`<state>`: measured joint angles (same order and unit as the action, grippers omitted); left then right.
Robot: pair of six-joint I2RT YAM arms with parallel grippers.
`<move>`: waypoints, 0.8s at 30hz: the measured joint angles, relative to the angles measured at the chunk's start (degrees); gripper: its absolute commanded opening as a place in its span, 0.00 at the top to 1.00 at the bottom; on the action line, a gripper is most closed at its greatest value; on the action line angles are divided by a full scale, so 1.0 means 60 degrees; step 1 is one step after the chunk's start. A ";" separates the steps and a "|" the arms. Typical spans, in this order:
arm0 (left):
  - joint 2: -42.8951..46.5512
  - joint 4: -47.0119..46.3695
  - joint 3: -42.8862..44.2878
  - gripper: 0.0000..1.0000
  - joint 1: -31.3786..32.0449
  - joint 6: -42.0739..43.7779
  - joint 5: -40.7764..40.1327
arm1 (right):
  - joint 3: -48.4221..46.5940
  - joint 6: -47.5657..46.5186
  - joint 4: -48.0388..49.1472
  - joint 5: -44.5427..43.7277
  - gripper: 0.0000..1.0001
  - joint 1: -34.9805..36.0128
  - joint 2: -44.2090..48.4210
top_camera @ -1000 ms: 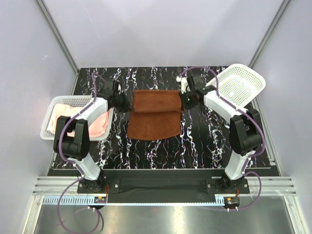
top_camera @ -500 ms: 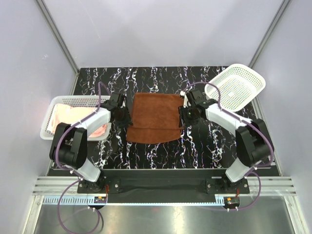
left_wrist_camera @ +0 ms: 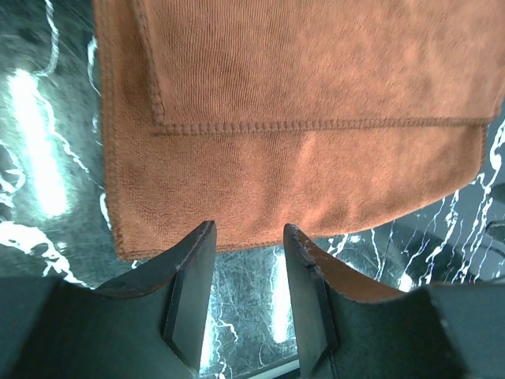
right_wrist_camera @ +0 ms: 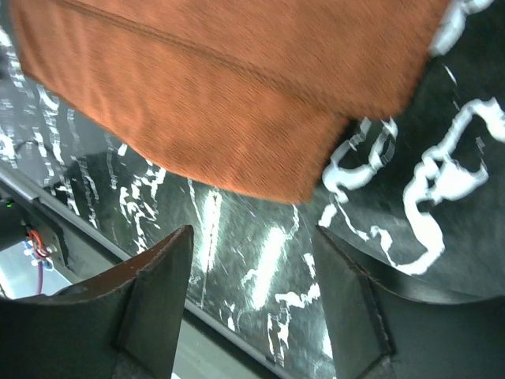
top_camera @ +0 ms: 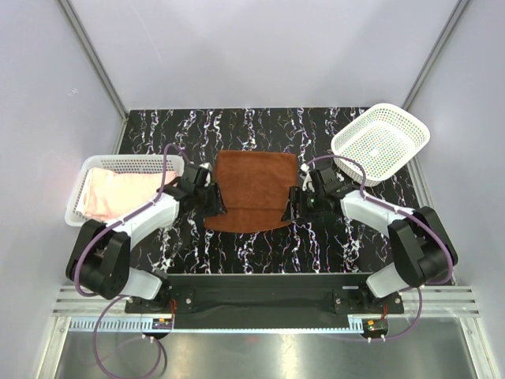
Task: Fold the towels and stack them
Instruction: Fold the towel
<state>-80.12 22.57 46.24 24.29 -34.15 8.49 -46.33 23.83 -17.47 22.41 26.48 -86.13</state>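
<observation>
Release has just happened: left gripper (left_wrist_camera: pixel 248 229) and right gripper (right_wrist_camera: pixel 252 230) sit parted and empty by the rust-brown cloth towel (top_camera: pixel 252 190), now folded double on the black marbled table (top_camera: pixel 260 126), first fold seemingly done

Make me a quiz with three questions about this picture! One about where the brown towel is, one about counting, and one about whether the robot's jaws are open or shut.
1. Where is the brown towel?
A) in a basket
B) flat on the table
C) lifted in the air

2. How many white baskets are there?
A) two
B) one
C) four

3. How are the jaws of the left gripper and the right gripper?
A) shut on the towel
B) hidden
C) open, holding nothing

Answers:
1 B: it lies folded on the dark table between the arms.
2 A: the left basket holds a pink towel, and the right basket sits at the far right.
3 C: both wrist views show a gap between the jaws with nothing gripped.
</observation>
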 measured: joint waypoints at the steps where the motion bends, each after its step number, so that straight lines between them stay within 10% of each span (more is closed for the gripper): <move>1: 0.0000 -0.0095 -0.0124 0.55 0.0000 -0.0036 0.0095 | 0.0091 0.0004 0.0248 0.0076 0.29 0.0000 0.0000; 24: 0.0229 -0.0412 -0.0557 0.56 -0.0004 -0.0138 0.0554 | 0.1311 0.0182 0.3442 -0.0069 0.27 0.0000 -0.0492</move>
<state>-78.74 20.10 42.89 24.27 -34.98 11.81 -38.46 24.93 3.18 22.00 26.48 -89.08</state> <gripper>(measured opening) 0.442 0.726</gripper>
